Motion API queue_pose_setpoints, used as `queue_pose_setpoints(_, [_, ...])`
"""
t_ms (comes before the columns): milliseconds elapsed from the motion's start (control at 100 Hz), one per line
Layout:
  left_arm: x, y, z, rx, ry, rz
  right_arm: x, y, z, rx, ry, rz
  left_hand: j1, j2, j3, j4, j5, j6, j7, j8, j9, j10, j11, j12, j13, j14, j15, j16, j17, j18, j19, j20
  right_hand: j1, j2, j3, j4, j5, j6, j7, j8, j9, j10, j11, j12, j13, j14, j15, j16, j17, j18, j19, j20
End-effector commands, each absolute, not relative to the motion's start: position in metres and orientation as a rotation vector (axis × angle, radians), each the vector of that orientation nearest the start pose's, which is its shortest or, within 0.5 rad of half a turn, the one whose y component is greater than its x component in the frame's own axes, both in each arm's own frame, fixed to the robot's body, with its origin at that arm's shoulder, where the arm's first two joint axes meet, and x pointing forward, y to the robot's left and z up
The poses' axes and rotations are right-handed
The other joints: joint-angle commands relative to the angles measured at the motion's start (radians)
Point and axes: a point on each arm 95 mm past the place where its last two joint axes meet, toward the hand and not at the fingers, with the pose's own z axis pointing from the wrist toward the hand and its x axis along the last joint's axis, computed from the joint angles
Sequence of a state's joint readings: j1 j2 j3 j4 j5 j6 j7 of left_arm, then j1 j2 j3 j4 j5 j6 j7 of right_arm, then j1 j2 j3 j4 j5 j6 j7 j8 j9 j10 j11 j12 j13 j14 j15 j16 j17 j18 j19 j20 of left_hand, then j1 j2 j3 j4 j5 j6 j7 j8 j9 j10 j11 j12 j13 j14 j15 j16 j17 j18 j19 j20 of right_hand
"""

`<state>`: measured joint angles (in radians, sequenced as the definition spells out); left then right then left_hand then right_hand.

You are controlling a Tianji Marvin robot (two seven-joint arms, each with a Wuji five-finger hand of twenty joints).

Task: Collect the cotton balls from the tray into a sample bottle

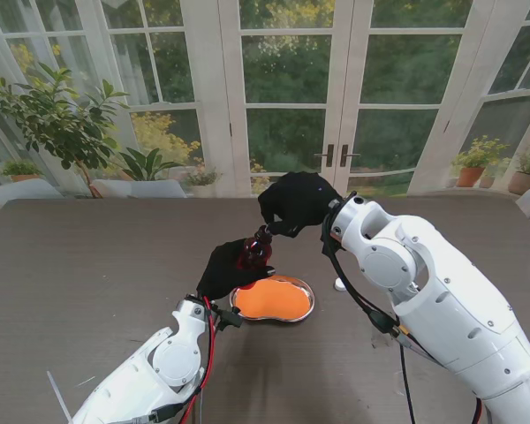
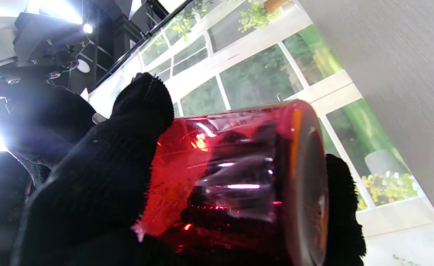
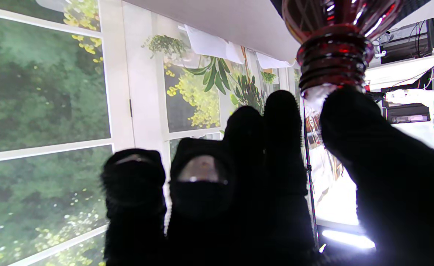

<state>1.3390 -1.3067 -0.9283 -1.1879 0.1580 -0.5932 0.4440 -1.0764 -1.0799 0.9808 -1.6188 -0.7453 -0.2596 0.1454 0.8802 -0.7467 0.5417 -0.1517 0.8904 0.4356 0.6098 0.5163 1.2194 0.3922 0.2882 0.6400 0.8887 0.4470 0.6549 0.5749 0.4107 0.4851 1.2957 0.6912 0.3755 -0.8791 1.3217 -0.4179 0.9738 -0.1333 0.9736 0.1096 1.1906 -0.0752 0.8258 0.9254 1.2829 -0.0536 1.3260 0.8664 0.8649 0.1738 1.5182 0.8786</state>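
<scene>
The left hand wraps its gloved fingers around the red sample bottle, held tilted above the table. The right hand has its fingers at the bottle's threaded mouth. The steel tray, orange inside, sits just beside the left hand, with open table all round.

Stand view: we recorded even daylight from the glazed doors, sharp focus, soft shadows on the table. Left wrist view: we noted blown-out lamp glare at one edge, the red bottle lit through and glinting. Right wrist view: the black gloved fingers were underexposed silhouettes against bright windows, foliage soft.
</scene>
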Motion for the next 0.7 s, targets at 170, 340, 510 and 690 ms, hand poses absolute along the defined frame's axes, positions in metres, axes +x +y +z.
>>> queue_pose_setpoints(170, [0.4224,-0.1022,-0.3444,-1.61,0.637,-2.618,0.4684,0.0982,-0.1624,0.732,1.734,1.884,0.158,0.221,0.297,-0.027,0.179,-0.338,0.124,0.003,0.092,-0.159,0.029,-0.002,0.015,-0.051,0.01,0.004,-0.007,-0.05,0.041,0.012,0.012,-0.002,0.026,0.064,-0.056,0.071,-0.137,0.072,-0.062,-0.009,-0.024,-0.009,0.038,-0.064,-0.043,-0.017,-0.022,-0.039,-0.011,0.005])
queue_pose_setpoints(340, [0.4222,-0.1024,-0.3441,-1.611,0.634,-2.619,0.4683,0.0985,-0.1608,0.715,1.746,1.876,0.158,0.221,0.297,-0.027,0.178,-0.34,0.124,0.003,0.092,-0.159,0.03,-0.002,0.017,-0.049,0.011,0.004,-0.007,-0.05,0.042,0.012,0.02,-0.057,0.049,0.041,-0.062,0.098,-0.221,0.122,-0.08,-0.01,-0.029,-0.012,0.038,-0.074,-0.069,-0.019,-0.028,-0.046,-0.019,0.004])
queue_pose_setpoints(510, [0.4218,-0.1023,-0.344,-1.614,0.632,-2.618,0.4686,0.0972,-0.1607,0.733,1.731,1.88,0.158,0.22,0.298,-0.028,0.179,-0.338,0.125,0.003,0.092,-0.158,0.03,-0.002,0.016,-0.049,0.01,0.004,-0.007,-0.05,0.042,0.012,-0.068,0.023,0.029,0.129,-0.059,0.102,-0.284,0.224,-0.091,-0.004,-0.027,-0.037,0.038,-0.063,-0.083,-0.02,-0.032,-0.046,-0.022,0.004])
queue_pose_setpoints(690, [0.4216,-0.1027,-0.344,-1.618,0.63,-2.618,0.4696,0.0908,-0.161,0.793,1.694,1.891,0.159,0.221,0.299,-0.028,0.179,-0.336,0.125,0.003,0.093,-0.159,0.03,-0.002,0.016,-0.047,0.01,0.004,-0.008,-0.047,0.041,0.012,-0.14,0.149,-0.024,0.227,-0.082,0.075,-0.298,0.259,-0.093,0.003,-0.027,-0.09,0.037,-0.044,-0.109,-0.028,-0.046,-0.042,-0.022,0.011])
